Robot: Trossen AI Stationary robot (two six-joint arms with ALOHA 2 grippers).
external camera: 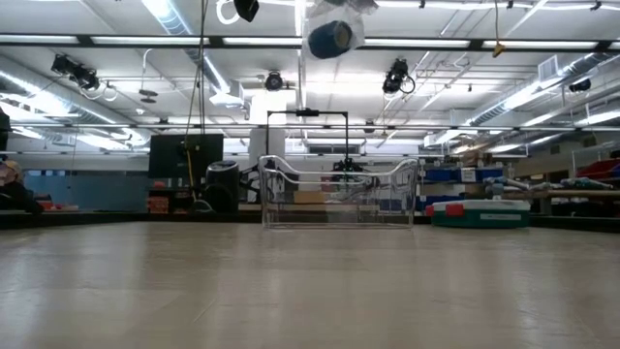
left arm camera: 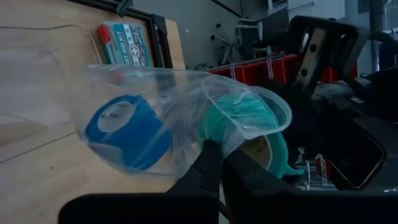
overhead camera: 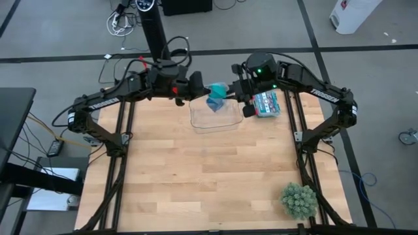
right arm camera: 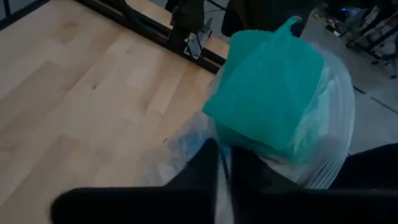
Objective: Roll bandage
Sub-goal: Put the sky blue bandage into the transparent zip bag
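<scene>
Left gripper (left arm camera: 214,163): we've got it clamped on the clear bag's (left arm camera: 186,118) rim, high over the table.
Right gripper (right arm camera: 222,163): pinched onto that bag too.
Bandage (right arm camera: 273,93): teal wad inside, beside the blue roll (left arm camera: 127,134).
Farther back: clear bin (overhead camera: 214,117) below.

The desk (overhead camera: 209,170) is pale wooden planks, standing on a grey floor (overhead camera: 59,32) crossed by dark lines. To the left sits a black side table (overhead camera: 14,124) with loose cables (overhead camera: 39,134) beside it. Beyond the far edge, a white bin (overhead camera: 356,14) stands at the right. Long ceiling light strips (external camera: 174,15) run overhead, above distant shelving with red bins (left arm camera: 261,71).
</scene>
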